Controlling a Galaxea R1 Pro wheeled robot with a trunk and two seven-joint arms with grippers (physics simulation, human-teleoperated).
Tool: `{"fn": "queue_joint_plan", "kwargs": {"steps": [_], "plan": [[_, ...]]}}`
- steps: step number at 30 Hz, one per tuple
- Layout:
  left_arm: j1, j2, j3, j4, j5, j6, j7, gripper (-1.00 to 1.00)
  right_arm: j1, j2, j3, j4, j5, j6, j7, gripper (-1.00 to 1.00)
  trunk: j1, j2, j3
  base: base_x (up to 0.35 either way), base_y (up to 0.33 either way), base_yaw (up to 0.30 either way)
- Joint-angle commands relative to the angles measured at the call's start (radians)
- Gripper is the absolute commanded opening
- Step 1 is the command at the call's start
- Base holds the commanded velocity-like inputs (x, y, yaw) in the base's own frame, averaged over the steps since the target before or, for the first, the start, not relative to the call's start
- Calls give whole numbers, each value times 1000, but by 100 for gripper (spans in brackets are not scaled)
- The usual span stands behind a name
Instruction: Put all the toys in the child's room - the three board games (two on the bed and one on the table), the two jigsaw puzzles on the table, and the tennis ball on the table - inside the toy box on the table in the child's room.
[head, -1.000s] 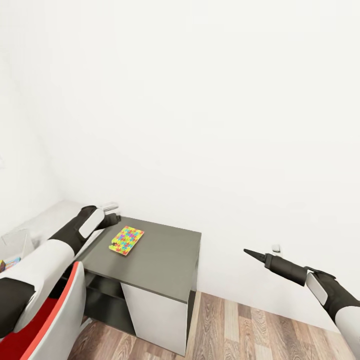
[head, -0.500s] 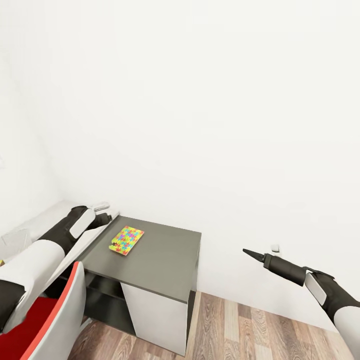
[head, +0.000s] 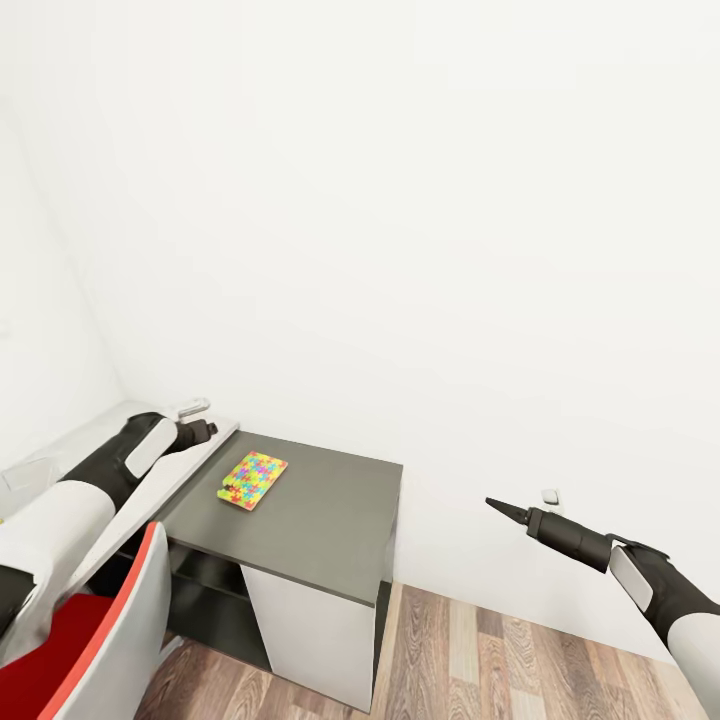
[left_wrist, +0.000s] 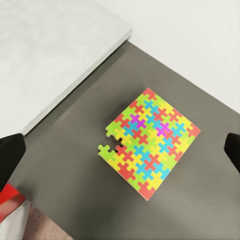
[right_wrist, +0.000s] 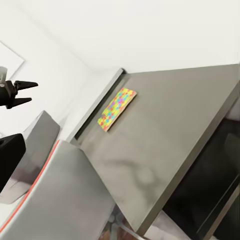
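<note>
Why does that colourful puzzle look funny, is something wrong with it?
The jigsaw puzzle has a notch missing from one edge, so it isn't a full square. It also lies on the dark grey cabinet, beside the light table, not on it.

Plain white walls (head: 400, 200) meet in a corner at the left, above a wood-plank floor (head: 480, 660). A low dark grey cabinet (head: 320, 520) with a white side panel stands against the wall, abutting a pale counter (head: 150, 485). A red chair (head: 60, 660) occupies the lower left.
</note>
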Motion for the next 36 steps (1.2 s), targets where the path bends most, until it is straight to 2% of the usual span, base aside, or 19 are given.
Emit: {"fn": "queue_joint_plan", "kwargs": {"steps": [1, 8, 10, 16, 19, 26, 29, 34, 36], "plan": [[-1, 3, -8, -2, 11, 1, 9, 100, 0, 0, -1, 0, -5, 8, 3, 100, 0, -1, -2, 0, 0, 0], [-1, 4, -10, -2, 5, -3, 8, 100, 3, 0, -1, 0, -5, 1, 2, 100, 0, -1, -2, 0, 0, 0], [-1, 3, -11, -2, -9, -3, 8, 100, 4, 0, -1, 0, -5, 0, 2, 100, 0, -1, -2, 0, 0, 0], [-1, -3, -7, -2, -82, -6, 7, 100, 4, -1, -2, 0, -6, 0, 3, 100, 0, -1, -2, 0, 0, 0], [-1, -5, -5, -2, -98, -7, 6, 100, 4, -2, -4, 0, -6, 0, 6, 100, 0, -1, -2, 0, 0, 0], [-1, -6, -4, -2, -107, -8, 5, 100, 4, -7, -8, 1, -6, 2, 8, 100, 0, -1, -2, 0, 0, 0], [-1, -10, -4, -2, -108, -9, 2, 100, 4, -10, -8, 1, -19, 1, 9, 100, 0, -1, -2, 0, 0, 0], [-1, -12, -4, -2, -110, -9, 0, 100, 5, -11, -8, 6, -45, -1, 8, 100, 19, -36, -17, 0, 0, 0], [-1, -12, -4, -2, -110, -9, -1, 100, 5, -11, -8, 8, -49, -4, 7, 100, 19, -36, -17, 0, 0, 0]]}}
